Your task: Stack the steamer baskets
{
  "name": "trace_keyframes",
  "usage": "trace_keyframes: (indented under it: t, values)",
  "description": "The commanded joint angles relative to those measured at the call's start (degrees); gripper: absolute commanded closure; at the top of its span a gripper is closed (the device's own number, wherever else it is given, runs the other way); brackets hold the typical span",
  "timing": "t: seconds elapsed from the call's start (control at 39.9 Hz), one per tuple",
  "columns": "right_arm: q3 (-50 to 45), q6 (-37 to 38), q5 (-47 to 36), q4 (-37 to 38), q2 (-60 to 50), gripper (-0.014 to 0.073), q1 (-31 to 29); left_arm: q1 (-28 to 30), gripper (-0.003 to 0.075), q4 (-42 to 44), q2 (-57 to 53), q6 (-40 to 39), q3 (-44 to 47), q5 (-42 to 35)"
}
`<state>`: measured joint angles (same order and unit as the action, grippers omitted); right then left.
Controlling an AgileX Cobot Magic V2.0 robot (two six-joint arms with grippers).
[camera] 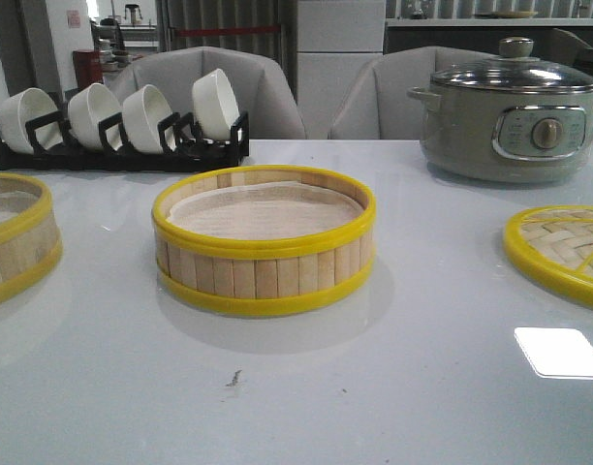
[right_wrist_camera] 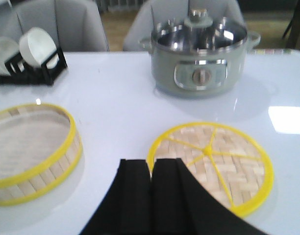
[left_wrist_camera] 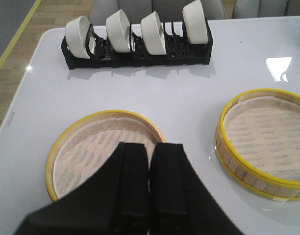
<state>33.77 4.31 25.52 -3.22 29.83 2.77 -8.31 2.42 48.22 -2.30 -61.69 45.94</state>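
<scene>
Front view shows two baskets apart: left basket (camera: 15,237), middle basket (camera: 265,240). Our left gripper (left_wrist_camera: 150,161) and right gripper (right_wrist_camera: 151,169) are closed, empty; we should open wide and grasp the left rim squarely.

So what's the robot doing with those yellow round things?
Nothing is being held yet. Two steamer baskets sit apart on the white table: the middle basket and the left basket. The left tool hangs shut above the left one, and the right tool is shut over the woven lid.
</scene>
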Motion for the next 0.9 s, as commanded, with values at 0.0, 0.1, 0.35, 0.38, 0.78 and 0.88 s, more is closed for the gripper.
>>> trace_keyframes:
  t: [0.0, 0.1, 0.35, 0.38, 0.78, 0.88]
  values:
    - [4.85, -0.19, 0.92, 0.35, 6.26, 0.0567, 0.01, -0.21, 0.0636, -0.08, 0.30, -0.19, -1.89, -4.01]
    - [5.71, -0.13, 0.63, 0.31, 9.57, 0.0567, 0.01, -0.21, 0.0636, -0.21, 0.87, -0.19, -1.89, -4.01]
    - [5.71, -0.13, -1.12, 0.25, 11.10, 0.0567, 0.01, -0.21, 0.0636, -0.21, 0.99, -0.19, -1.89, -4.66]
    - [5.71, -0.13, -2.02, -0.04, 11.10, 0.0567, 0.01, -0.21, 0.0636, -0.21, 0.99, -0.19, -1.89, -4.90]
    - [5.71, -0.13, -10.15, -0.52, 11.15, 0.0567, 0.01, -0.21, 0.0635, 0.07, 1.13, -0.19, -1.89, -3.78]
    - [5.71, -0.13, -7.66, -0.52, 11.15, 0.0567, 0.01, -0.21, 0.0636, 0.17, 1.13, -0.19, -1.89, -4.24]
